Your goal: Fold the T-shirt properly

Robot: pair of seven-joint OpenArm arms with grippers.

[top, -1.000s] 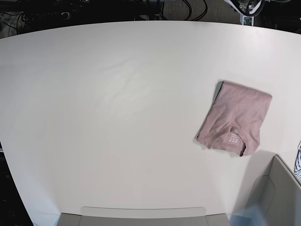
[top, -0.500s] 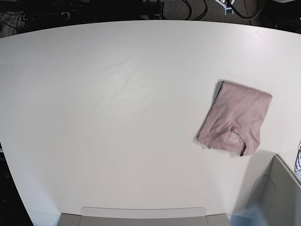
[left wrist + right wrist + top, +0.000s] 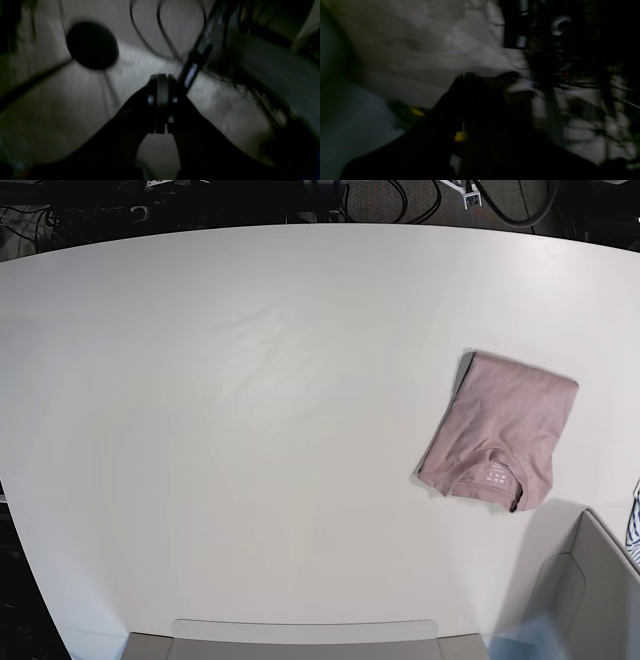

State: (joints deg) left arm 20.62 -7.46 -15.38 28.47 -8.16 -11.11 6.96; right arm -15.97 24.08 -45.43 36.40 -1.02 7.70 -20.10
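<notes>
The dusty pink T-shirt (image 3: 500, 430) lies folded into a small rectangle on the right of the white table (image 3: 250, 430), its neck label facing the front edge. Neither gripper is over the table in the base view. In the left wrist view my left gripper (image 3: 161, 77) is shut and empty, over a dim floor with cables. In the right wrist view my right gripper (image 3: 466, 75) is a dark, blurred shape with the fingers pressed together, holding nothing. The shirt shows in neither wrist view.
A grey box (image 3: 590, 590) stands at the front right corner, with a blue-and-white striped cloth (image 3: 634, 525) at the right edge. A grey tray (image 3: 300, 640) lies along the front edge. Cables and stands sit behind the table's far edge.
The arm part at the top right edge has shifted left and further out of the base view. The T-shirt has not moved.
</notes>
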